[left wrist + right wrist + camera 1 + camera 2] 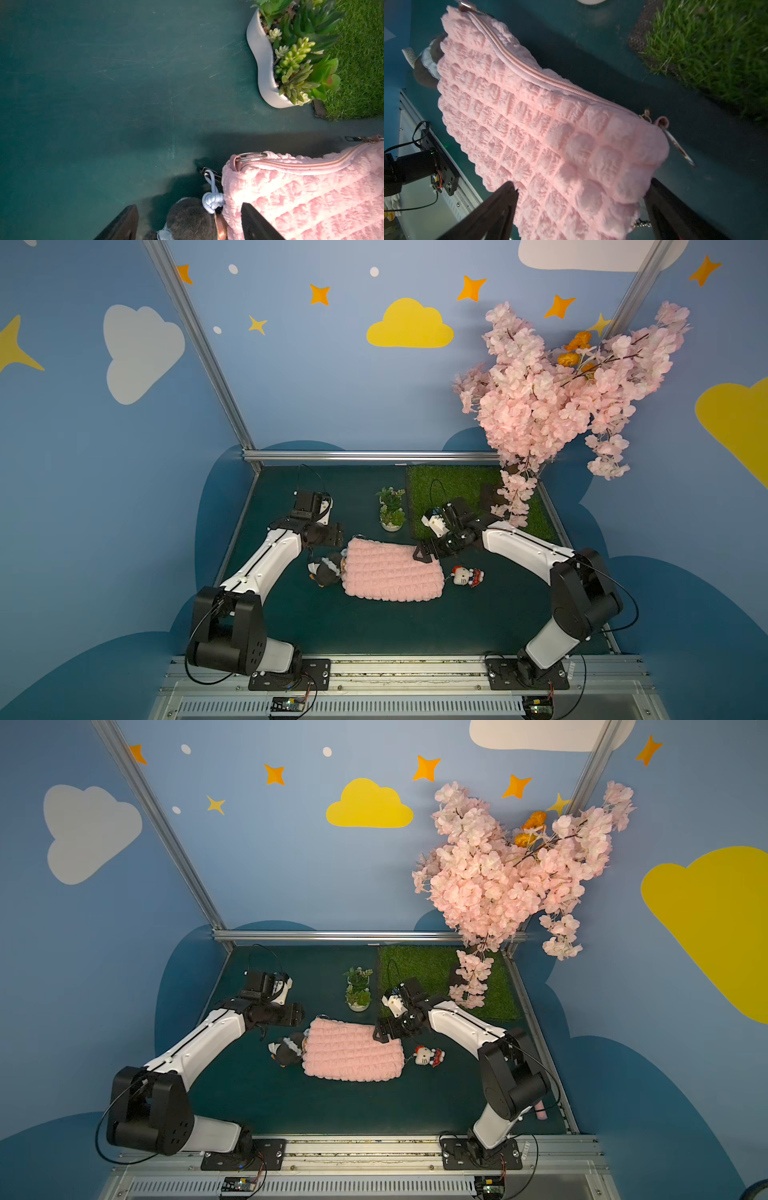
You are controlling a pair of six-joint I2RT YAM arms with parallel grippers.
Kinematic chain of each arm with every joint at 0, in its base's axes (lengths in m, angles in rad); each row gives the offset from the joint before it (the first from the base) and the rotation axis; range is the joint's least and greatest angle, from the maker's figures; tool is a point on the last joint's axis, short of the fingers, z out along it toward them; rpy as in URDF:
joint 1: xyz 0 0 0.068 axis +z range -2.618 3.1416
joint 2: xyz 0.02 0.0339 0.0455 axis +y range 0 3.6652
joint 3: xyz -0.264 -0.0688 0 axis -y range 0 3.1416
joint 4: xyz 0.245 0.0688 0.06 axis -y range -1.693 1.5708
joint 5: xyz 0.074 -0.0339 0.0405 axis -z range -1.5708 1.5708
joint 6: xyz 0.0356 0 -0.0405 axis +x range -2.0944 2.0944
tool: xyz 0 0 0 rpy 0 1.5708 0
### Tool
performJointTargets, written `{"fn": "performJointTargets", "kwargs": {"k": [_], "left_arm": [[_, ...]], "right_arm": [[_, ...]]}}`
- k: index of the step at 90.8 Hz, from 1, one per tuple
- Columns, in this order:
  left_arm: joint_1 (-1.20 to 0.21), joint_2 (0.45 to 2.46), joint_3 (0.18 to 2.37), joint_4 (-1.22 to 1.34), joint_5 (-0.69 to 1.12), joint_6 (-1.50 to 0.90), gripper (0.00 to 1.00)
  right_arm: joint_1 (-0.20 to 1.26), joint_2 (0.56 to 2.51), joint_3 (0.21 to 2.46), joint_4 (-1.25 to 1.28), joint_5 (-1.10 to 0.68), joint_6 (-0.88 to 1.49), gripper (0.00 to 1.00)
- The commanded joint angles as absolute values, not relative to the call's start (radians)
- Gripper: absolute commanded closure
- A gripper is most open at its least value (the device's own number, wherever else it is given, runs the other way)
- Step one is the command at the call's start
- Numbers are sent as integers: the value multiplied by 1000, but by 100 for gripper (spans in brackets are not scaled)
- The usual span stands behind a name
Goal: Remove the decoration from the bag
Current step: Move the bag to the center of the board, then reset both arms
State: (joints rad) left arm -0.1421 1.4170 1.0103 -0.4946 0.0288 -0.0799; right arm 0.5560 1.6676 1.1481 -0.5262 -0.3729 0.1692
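decoration (465, 576) in all views

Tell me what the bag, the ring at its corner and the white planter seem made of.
The bag: soft plush fabric, matte and fuzzy, puffed into quilted squares. The ring at its corner: probably metal, thin and silvery with a bright glint. The planter: smooth matte white, ceramic or plastic; I cannot tell which.
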Motion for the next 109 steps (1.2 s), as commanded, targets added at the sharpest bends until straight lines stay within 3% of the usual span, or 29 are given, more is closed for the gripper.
{"fn": "performJointTargets", "kwargs": {"k": [1,13,20,46,67,80,91,101,109], "left_arm": [[-120,1383,1012,-500,-25,-80,19],[-55,1335,999,-494,-85,-60,18],[-7,1305,977,-469,-110,-46,0],[18,1190,751,-202,-225,-10,0],[18,1101,552,106,-203,32,0],[16,1125,451,299,-219,2,0],[-7,1195,445,373,-366,-12,0],[-15,1243,417,499,-238,73,0],[-20,1295,400,585,-234,54,0]], "right_arm": [[535,1640,1187,-592,-341,117,4],[507,1539,1137,-577,-302,92,3],[489,1453,1092,-538,-267,72,3],[383,1150,817,-364,-68,45,2],[328,972,526,-81,136,116,2],[241,972,472,65,258,55,2],[157,1052,439,186,312,3,2],[84,1146,373,453,301,-29,2],[42,1222,386,510,289,-41,2]]}}
